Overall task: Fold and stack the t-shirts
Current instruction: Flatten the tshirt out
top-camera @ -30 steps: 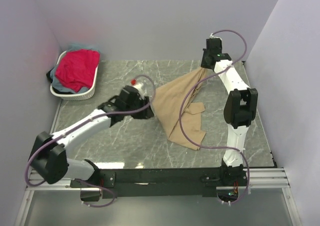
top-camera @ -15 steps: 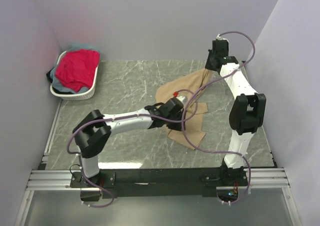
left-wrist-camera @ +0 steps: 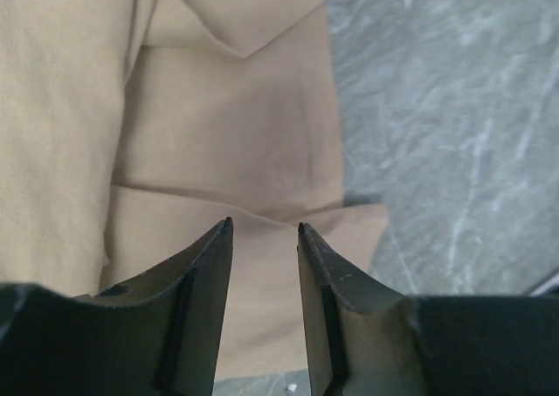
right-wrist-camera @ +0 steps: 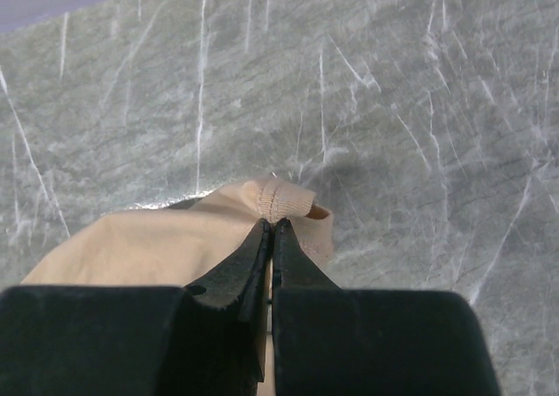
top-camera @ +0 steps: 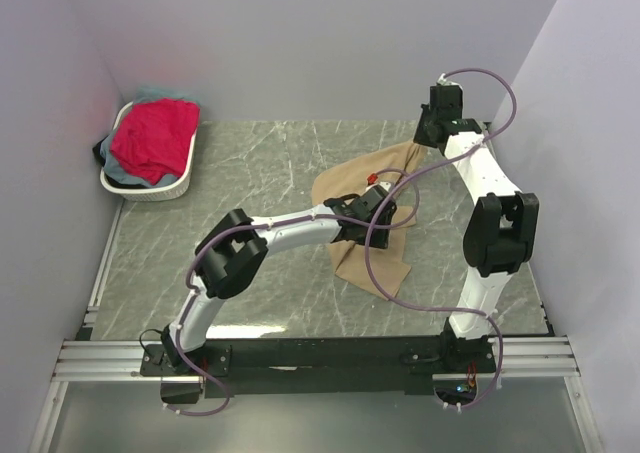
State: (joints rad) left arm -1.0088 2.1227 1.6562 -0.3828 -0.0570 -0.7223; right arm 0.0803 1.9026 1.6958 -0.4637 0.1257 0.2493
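Pinching the hem of the tan t-shirt (right-wrist-camera: 131,247) tightly, the right gripper (right-wrist-camera: 272,225) holds it raised so the part-open, empty left gripper (left-wrist-camera: 264,227) can grab.

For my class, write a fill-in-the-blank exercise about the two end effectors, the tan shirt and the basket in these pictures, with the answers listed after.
1. The right end effector is ____ on an edge of the tan shirt.
2. The left end effector hangs ____ above that shirt, gripping nothing.
3. In the white basket, the top shirt is coloured ____.
Missing words: shut; open; red.
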